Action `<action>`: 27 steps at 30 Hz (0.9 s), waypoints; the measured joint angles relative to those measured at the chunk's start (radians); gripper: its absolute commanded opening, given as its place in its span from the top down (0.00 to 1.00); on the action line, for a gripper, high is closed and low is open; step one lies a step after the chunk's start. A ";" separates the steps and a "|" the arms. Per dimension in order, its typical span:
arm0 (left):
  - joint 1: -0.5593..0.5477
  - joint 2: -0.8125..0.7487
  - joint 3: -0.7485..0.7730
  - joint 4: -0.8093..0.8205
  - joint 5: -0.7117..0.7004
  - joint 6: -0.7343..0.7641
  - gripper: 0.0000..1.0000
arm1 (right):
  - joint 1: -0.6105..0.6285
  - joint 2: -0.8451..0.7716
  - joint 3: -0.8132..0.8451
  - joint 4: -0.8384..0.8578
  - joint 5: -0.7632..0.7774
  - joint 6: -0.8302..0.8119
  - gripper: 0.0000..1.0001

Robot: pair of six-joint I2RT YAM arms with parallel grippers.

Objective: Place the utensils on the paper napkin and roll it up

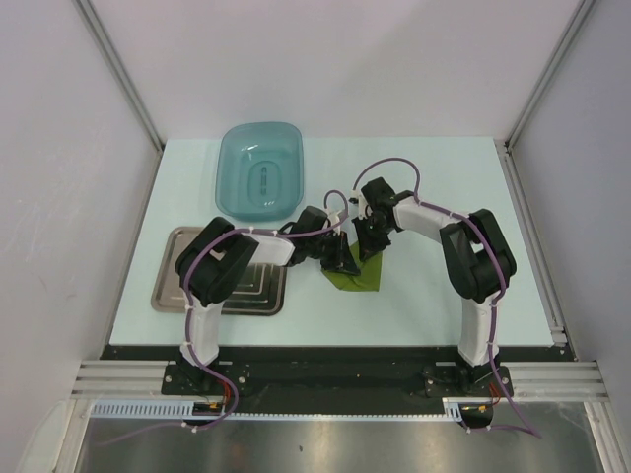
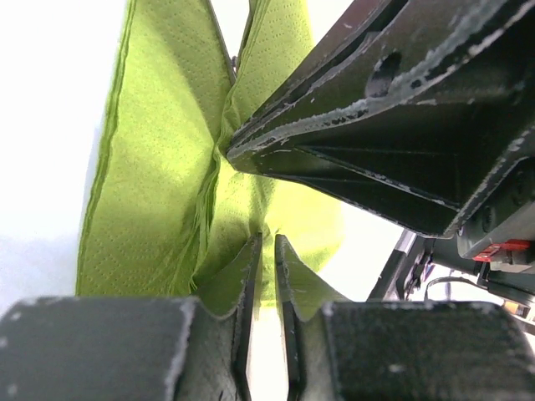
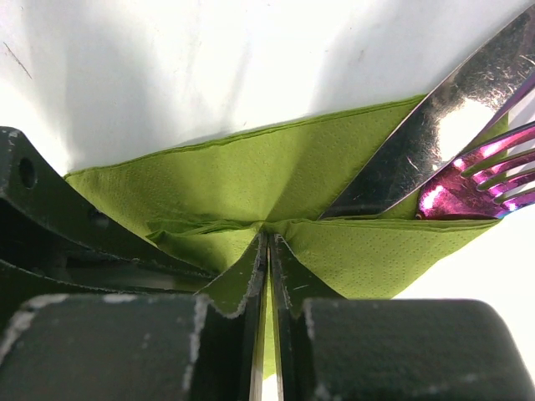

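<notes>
While the right tool (image 3: 267,241) pinches the creased paper napkin (image 3: 251,175), whether left tool (image 2: 266,244) grips is unclear.

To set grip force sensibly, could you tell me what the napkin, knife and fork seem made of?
The napkin looks like thin matte green paper, finely dimpled, creased. The knife looks polished silver metal, likely steel: mirror glare, scratches. The fork has glossy metal tines tinted magenta, perhaps a coating.
</notes>
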 measured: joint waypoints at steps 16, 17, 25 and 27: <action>-0.001 0.002 0.004 -0.026 -0.022 -0.002 1.00 | -0.010 -0.035 0.000 -0.030 -0.087 0.003 0.85; -0.001 0.002 0.004 -0.026 -0.022 -0.002 1.00 | -0.008 -0.050 0.000 -0.037 -0.090 0.004 0.86; -0.001 0.002 0.008 -0.034 -0.023 -0.002 1.00 | 0.005 -0.096 -0.040 -0.057 -0.089 0.008 0.90; -0.001 0.002 0.008 -0.035 -0.023 -0.002 1.00 | 0.011 -0.096 -0.059 -0.059 -0.084 0.010 0.90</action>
